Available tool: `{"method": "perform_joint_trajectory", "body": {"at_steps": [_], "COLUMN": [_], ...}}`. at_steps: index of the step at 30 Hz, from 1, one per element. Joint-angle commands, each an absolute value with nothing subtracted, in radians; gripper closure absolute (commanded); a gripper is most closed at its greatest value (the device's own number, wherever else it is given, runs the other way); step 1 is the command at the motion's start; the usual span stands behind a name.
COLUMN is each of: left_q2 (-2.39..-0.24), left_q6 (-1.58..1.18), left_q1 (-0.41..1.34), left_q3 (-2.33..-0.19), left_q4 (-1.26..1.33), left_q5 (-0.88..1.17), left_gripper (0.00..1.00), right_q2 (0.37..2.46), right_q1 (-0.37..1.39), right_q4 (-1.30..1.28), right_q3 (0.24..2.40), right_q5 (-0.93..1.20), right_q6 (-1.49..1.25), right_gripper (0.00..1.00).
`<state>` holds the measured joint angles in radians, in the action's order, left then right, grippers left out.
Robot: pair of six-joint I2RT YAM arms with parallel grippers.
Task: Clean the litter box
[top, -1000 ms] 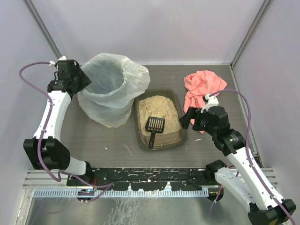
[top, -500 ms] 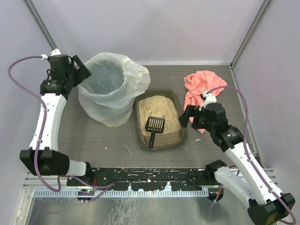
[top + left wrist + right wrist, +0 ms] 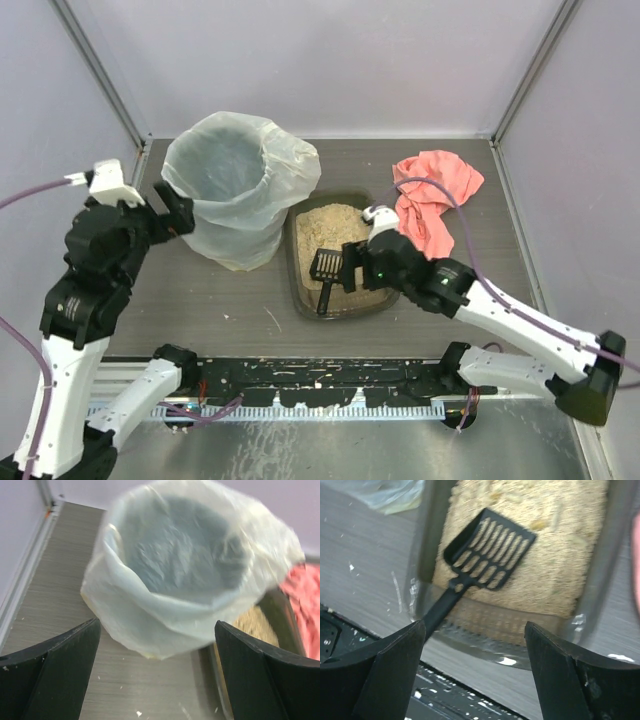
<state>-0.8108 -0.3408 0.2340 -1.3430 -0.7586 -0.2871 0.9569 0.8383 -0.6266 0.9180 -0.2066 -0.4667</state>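
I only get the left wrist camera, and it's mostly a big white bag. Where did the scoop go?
Observer: The black scoop lies on the sand in the litter box, with its handle on the near rim.
Operator: Is anything close to it?
Observer: Yes, the right hand hovers over the scoop, open, holding nothing.
Operator: What's that pink at my edge?
Observer: A crumpled pink cloth on the table, right of the box.
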Motion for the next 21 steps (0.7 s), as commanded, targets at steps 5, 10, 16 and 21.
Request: {"method": "perform_joint_trajectory", "body": {"at_steps": [5,10,16,21], "left_q2": [-0.653,-0.612,-0.568,-0.564], "left_q6": [-0.201,-0.245,-0.271,-0.273], "left_q1": [0.39,0.39,0.39,0.39], "left_q3": [-1.182,-1.127,-1.08,-1.055], "left_q4": [-0.769,-0.805,-0.808,-0.807], "left_q5": [-0.211,-0.152,-0.16,-0.146], "left_gripper": [0.02,0.01,0.01,0.01], "right_q2": [1.211,1.359,1.462,1.466], "right_q1": [1.198,1.251,1.252,1.252], "right_q4": [-0.624,-0.652,-0.686,-0.724], "right_q3": [1.064,1.106,1.124,1.114], "right_q5": [-0.586,-0.615,-0.59,-0.601], "right_q6": [-0.723,-0.759,-0.751,-0.755], "right_gripper": [0.16,0.17,0.25,0.32]}}
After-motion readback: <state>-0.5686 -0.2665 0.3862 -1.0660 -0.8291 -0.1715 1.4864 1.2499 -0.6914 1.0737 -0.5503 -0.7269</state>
